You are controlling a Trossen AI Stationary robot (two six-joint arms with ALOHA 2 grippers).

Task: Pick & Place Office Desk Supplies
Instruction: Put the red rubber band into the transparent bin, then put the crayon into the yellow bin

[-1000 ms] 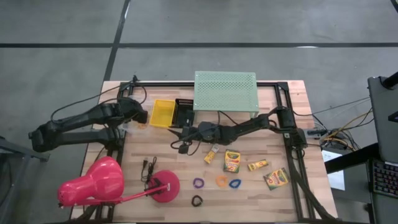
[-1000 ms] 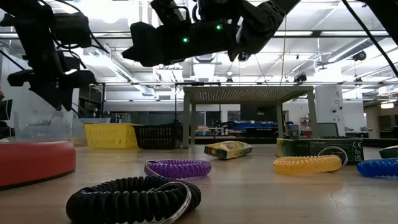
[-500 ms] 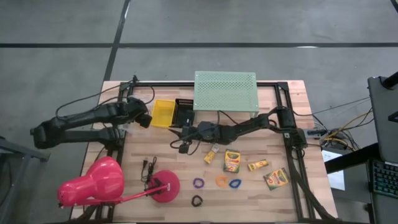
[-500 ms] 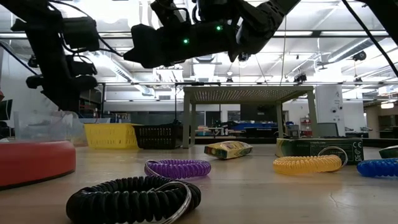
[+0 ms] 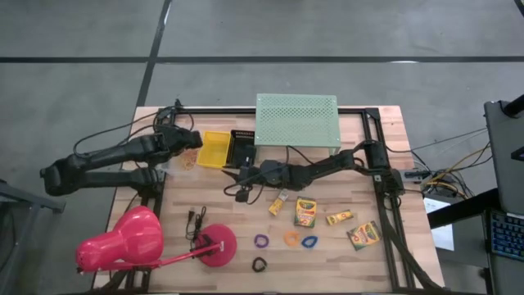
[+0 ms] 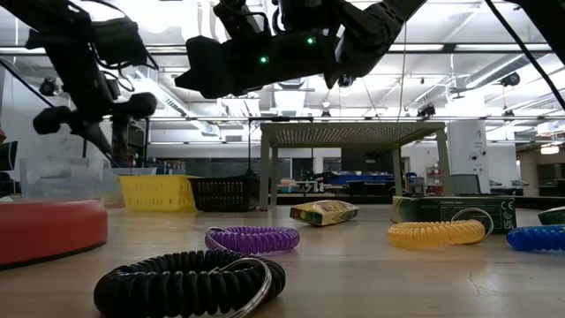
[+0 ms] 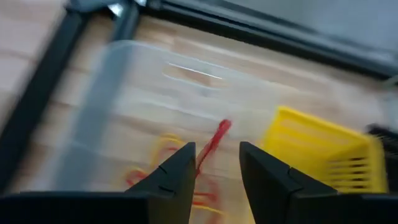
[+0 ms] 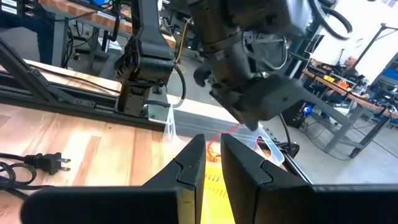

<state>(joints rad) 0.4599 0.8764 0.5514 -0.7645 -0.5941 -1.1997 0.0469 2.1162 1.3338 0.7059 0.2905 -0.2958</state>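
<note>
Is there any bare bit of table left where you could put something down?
Yes. Bare wood lies between the pink lamp's round base and the crayon boxes, above the purple ring. Another patch sits beside the mint-green shelf, toward the table's right edge. The back left is crowded: yellow bin, black bin and clear tub.

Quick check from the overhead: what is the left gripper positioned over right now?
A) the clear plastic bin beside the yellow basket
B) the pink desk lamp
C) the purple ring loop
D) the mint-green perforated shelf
A: the left gripper hangs over the clear plastic bin, next to the yellow basket.
</note>
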